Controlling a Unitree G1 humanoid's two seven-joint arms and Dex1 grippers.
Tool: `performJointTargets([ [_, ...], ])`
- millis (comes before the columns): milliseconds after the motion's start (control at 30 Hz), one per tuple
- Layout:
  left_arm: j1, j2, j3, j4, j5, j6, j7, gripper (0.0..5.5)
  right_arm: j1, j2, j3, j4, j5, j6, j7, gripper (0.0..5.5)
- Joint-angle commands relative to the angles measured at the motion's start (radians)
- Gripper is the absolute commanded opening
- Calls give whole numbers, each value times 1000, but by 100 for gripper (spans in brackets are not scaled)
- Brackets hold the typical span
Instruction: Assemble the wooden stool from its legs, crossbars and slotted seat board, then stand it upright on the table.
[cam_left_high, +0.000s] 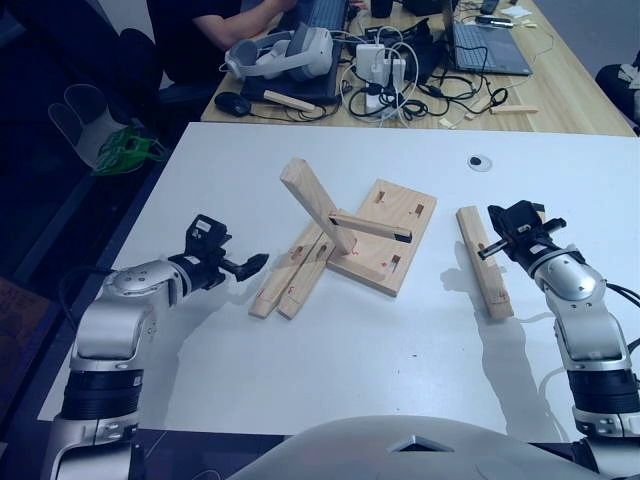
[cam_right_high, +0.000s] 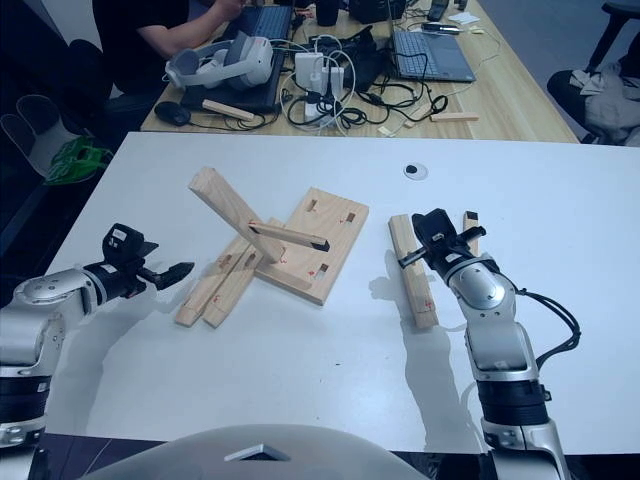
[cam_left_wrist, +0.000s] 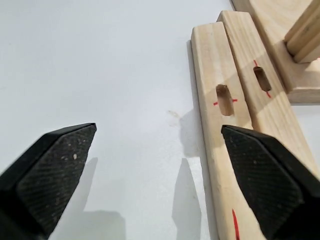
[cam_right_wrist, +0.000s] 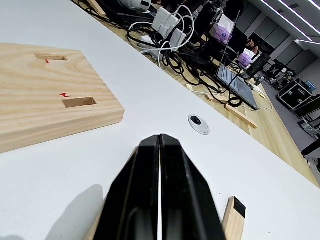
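We see the seat board (cam_left_high: 385, 235) lying flat mid-bench (cam_left_high: 400, 340). A slanting leg (cam_left_high: 312, 198) with a crossbar (cam_left_high: 370, 227) rises from it, its foot hard to make out. A pair of legs (cam_left_high: 290, 275) lies just beside our left fingers (cam_left_wrist: 55, 165), which are spread wide. Our right fingers (cam_right_wrist: 145, 190), pressed together on nothing, partly hide a fourth leg (cam_left_high: 488, 275).

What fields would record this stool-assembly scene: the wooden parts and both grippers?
seat board: flat on the table, slots up
tilted leg: leaning up from the board, a crossbar sticking from it
two legs: side by side, left of the board
fourth leg: under the right gripper
left gripper: open, near the two legs
right gripper: shut
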Motion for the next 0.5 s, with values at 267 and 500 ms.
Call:
performJointTargets([
  [267,75,75,-79,-68,20,51,-63,463,4,5,-8,-17,2,15,-10,0],
  [500,78,77,-95,-57,50,29,-65,463,-6,10,-6,-6,-3,11,-16,0],
])
